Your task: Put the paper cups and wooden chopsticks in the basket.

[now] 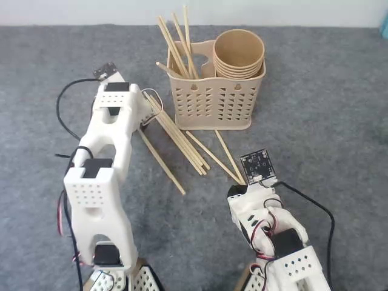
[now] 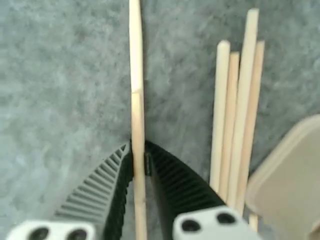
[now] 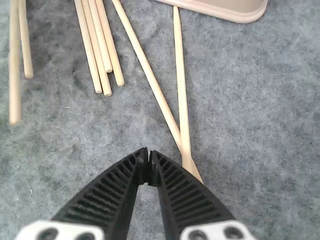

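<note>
Across the grey mat [image 1: 333, 121], the left arm [image 1: 103, 163] stretches low toward the basket [image 1: 212, 103], which holds the stacked paper cups [image 1: 239, 51] and some upright sticks [image 1: 179, 45]; the right arm [image 1: 273, 230] sits folded nearer the front. Close up, the left gripper [image 2: 138, 150] pinches one chopstick [image 2: 136, 75] beside a loose bundle [image 2: 235, 125], while the right gripper [image 3: 148, 160] is closed empty, its tips beside two converging chopsticks [image 3: 180, 90].

The high camera is looking down from above and behind both arms, taking in the bench [image 1: 315, 121] with the basket [image 1: 212, 103] on the far side. Each wrist camera is peering along its own gripper, the left gripper [image 2: 138, 150] and the right gripper [image 3: 148, 156], hanging close over the bench. All three views are sharing the chopsticks [image 1: 182, 139] lying loose and a corner of the basket's base.
</note>
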Motion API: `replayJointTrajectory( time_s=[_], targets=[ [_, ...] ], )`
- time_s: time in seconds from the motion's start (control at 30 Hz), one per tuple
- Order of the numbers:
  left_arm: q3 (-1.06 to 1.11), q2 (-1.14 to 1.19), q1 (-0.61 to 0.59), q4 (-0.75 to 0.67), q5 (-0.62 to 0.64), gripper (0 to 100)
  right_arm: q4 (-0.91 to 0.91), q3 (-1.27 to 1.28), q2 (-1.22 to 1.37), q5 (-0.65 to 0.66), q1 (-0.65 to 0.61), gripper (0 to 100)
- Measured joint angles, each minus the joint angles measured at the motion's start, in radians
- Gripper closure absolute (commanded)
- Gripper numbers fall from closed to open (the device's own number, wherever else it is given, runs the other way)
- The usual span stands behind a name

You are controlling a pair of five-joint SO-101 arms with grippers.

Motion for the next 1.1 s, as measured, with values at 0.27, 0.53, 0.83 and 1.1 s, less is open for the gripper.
replayJointTrajectory(
  time_s=[0.27, 0.53, 0.83, 1.1],
  targets=[
    [0.11, -0.264, 0.0, 0.038, -0.06, 99, 0.0, 0.0, 0.0, 0.0, 0.0, 99.1],
    [0.236, -0.623, 0.0, 0.003, -0.195, 99, 0.0, 0.0, 0.0, 0.0, 0.0, 99.1],
    [0.41, -1.056, 0.0, -0.288, -0.342, 99, 0.0, 0.0, 0.0, 0.0, 0.006, 99.1],
    [0.608, -1.359, 0.037, -0.812, -0.345, 99, 0.0, 0.0, 0.0, 0.0, 0.003, 99.1]
  ],
)
